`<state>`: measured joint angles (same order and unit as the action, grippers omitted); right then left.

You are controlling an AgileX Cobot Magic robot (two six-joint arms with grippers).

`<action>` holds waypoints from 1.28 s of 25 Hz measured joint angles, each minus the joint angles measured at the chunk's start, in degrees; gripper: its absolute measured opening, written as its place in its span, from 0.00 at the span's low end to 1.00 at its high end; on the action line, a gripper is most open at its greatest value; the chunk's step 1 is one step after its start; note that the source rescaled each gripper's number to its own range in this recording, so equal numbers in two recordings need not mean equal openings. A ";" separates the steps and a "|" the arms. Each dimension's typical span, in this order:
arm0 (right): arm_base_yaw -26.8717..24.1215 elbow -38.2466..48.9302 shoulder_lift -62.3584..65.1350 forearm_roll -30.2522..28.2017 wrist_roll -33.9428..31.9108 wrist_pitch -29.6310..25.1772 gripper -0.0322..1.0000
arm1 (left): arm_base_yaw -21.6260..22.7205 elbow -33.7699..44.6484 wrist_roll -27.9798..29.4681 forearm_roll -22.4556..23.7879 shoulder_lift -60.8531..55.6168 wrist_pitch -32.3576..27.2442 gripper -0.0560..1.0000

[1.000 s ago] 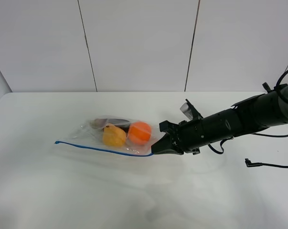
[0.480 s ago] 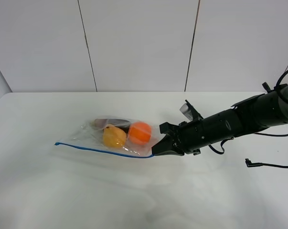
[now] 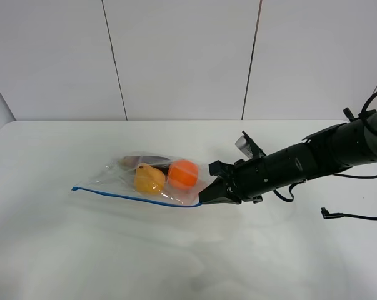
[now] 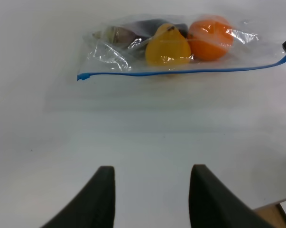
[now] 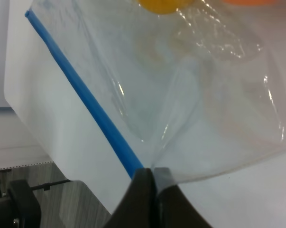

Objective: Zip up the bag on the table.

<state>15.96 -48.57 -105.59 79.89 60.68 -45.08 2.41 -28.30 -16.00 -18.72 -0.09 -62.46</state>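
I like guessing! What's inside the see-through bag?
The bag holds a round orange thing, a yellow thing, and a dark thing partly hidden behind them; what it is cannot be told.

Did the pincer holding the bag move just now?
No. The right pincer stays left of the wall seam, still pinching the bag corner.

Dark item [image 4: 147, 24] half hidden behind yellow item [image 4: 167, 47], unidentifiable. Left gripper [image 4: 151, 171] cut by frame edge.
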 joint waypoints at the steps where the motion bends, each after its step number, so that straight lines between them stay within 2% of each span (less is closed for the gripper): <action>1: 0.00 0.00 0.00 0.00 0.00 0.00 0.03 | 0.00 0.00 0.00 0.00 0.00 0.08 0.69; 8: 0.00 0.00 0.00 0.00 0.00 0.00 0.03 | 0.00 0.00 0.00 0.00 0.00 0.14 0.69; 11: 0.00 0.00 0.00 0.00 0.00 0.00 0.08 | 0.00 0.00 0.00 0.00 0.00 0.14 0.69; 13: 0.00 0.00 0.00 -0.06 0.00 -0.43 0.18 | 0.00 0.00 0.00 0.00 0.00 0.20 0.69; 18: 0.00 0.00 0.00 -0.21 0.00 -0.85 0.56 | 0.00 0.00 0.00 0.00 0.00 0.25 0.69; 20: 0.00 0.00 0.00 -0.21 0.00 -0.88 0.67 | 0.00 0.00 0.00 0.00 0.00 0.25 0.69; 26: 0.00 0.00 0.00 -0.21 0.00 -0.96 0.78 | 0.00 0.00 0.00 0.00 0.00 0.25 0.69; 30: 0.00 0.00 0.00 -0.21 0.71 -1.17 0.93 | 0.00 0.00 0.00 0.00 0.00 0.25 0.69; 32: 0.00 0.00 0.00 -0.21 0.99 -1.11 0.98 | 0.00 0.00 0.00 0.00 0.00 0.25 0.69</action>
<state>15.96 -48.57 -105.59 79.68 61.66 -46.19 2.41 -28.30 -16.00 -18.72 -0.09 -62.21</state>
